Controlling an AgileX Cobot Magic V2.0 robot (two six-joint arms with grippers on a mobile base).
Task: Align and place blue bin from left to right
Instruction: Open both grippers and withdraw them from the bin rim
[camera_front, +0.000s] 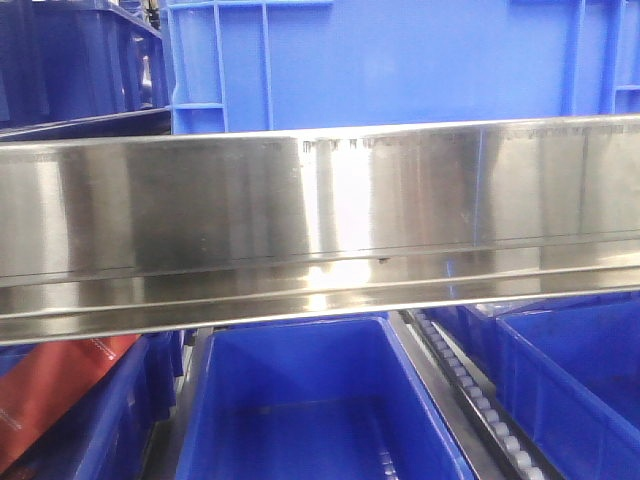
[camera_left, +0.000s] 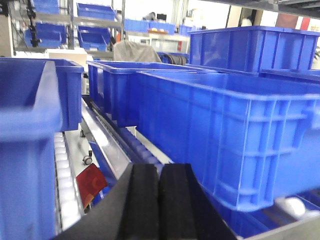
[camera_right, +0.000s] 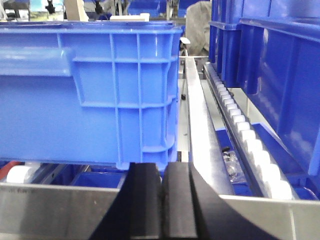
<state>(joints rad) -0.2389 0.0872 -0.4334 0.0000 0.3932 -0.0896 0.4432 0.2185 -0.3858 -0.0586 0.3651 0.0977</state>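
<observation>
Blue bin (camera_left: 220, 135) sits on the roller rack and fills the left wrist view from about 12 to 3 o'clock of the left tool (camera_left: 159, 200), whose black pads are pressed together with no gap and nothing between them. The near corner of the bin stands just beyond and to the right of those pads, not touching them, and its long side runs away from the camera beside a roller track (camera_left: 65, 175) and a steel rail (camera_left: 107, 137). More bins (camera_left: 30, 150) stand at 9 o'clock, and a red patch (camera_left: 91, 182) shows lower down at 8 o'clock. In the front view a steel beam (camera_front: 320, 230) crosses the whole frame, with one open bin below it at 6 o'clock and another above. In the right wrist view the same kind of bin (camera_right: 90, 95) rises at 10 to 12 o'clock of the right tool (camera_right: 162, 200), also closed on nothing, its corner just above the pads; rollers (camera_right: 245, 140) run off at 2 o'clock. I judge that the bin lies between the two arms, each facing one end, so a sideways shift to the right would fall to both together, neither plainly nearer.
</observation>
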